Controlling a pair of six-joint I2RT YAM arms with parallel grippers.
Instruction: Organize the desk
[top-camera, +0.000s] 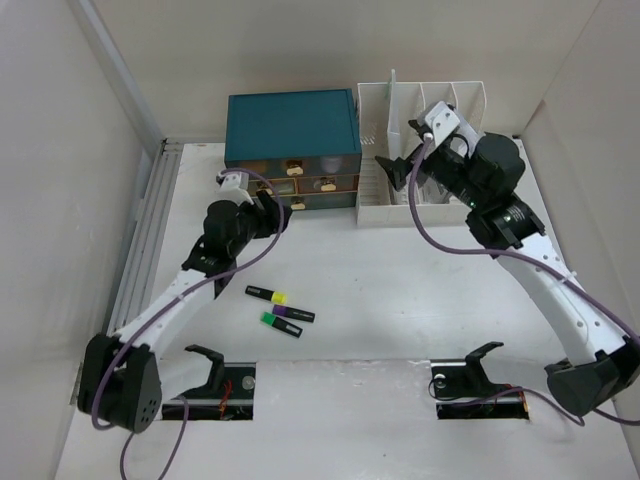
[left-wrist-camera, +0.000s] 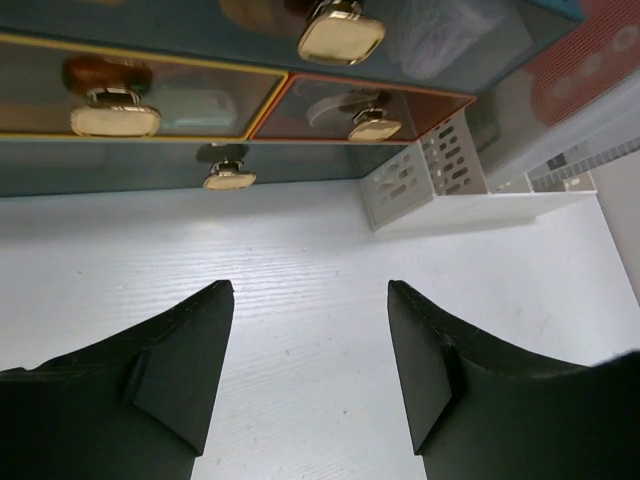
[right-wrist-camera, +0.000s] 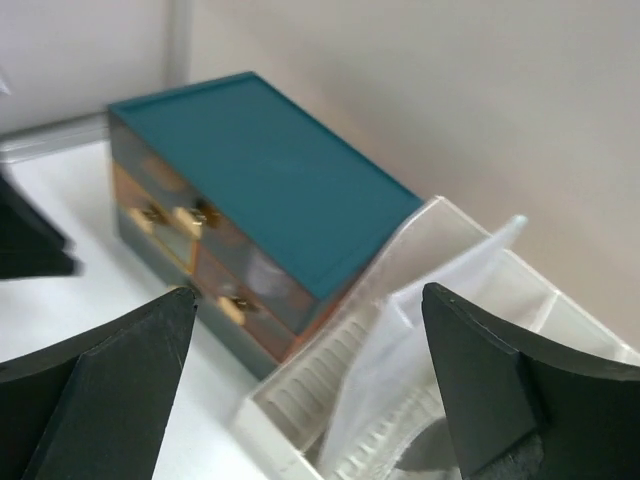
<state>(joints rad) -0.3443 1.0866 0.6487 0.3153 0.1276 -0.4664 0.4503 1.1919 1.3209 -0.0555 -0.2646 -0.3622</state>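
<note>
Your left tool (left-wrist-camera: 310, 290) and right tool (right-wrist-camera: 310, 300) are both hanging spread wide, empty. The bench (top-camera: 420, 300) is sitting rigid under both arms; those light, slick highlighters (top-camera: 281, 308) are lying on it.

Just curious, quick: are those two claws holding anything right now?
Left gripper: open, empty, facing the teal drawer box.
Right gripper: open, empty, above the white file rack.

Flat white desk (top-camera: 400, 290), two front cut-outs.
</note>
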